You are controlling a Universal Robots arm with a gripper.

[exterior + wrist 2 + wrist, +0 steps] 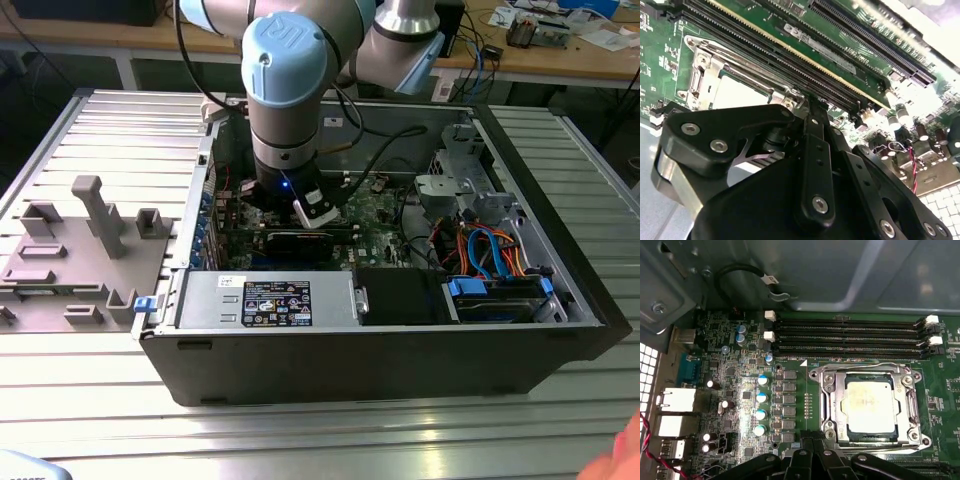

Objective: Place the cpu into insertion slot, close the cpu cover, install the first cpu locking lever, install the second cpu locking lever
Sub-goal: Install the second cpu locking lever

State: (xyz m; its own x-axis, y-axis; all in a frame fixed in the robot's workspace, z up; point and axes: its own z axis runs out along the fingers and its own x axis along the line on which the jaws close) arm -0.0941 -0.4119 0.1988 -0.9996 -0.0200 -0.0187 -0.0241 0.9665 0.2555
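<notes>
Both jaws together beside cpu cover [871,377]

No print reads clearly anywhere in the opened computer. A black-and-white label [276,303] on the silver power supply [200,300] carries rows of symbols and lines too small to make out. A white logo sits on the arm's blue joint cap [283,58]. In the second wrist view, white lettering [815,45] runs along the green board between the memory slots, illegible. In the first wrist view, a white triangle [803,363] marks the board beside a corner of the cpu cover [838,405].
</notes>
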